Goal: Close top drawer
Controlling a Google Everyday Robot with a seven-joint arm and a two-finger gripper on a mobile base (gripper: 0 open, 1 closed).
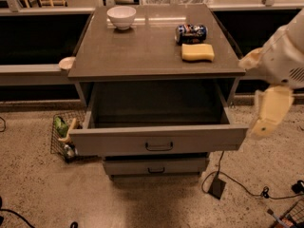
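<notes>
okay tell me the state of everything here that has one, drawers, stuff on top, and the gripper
top drawer: open, pulled far out, no contents visible
lower drawer: shut
bowl: upright
can: lying on its side
sponge: lying flat
gripper: to the right of the top drawer, apart from it, holding nothing
</notes>
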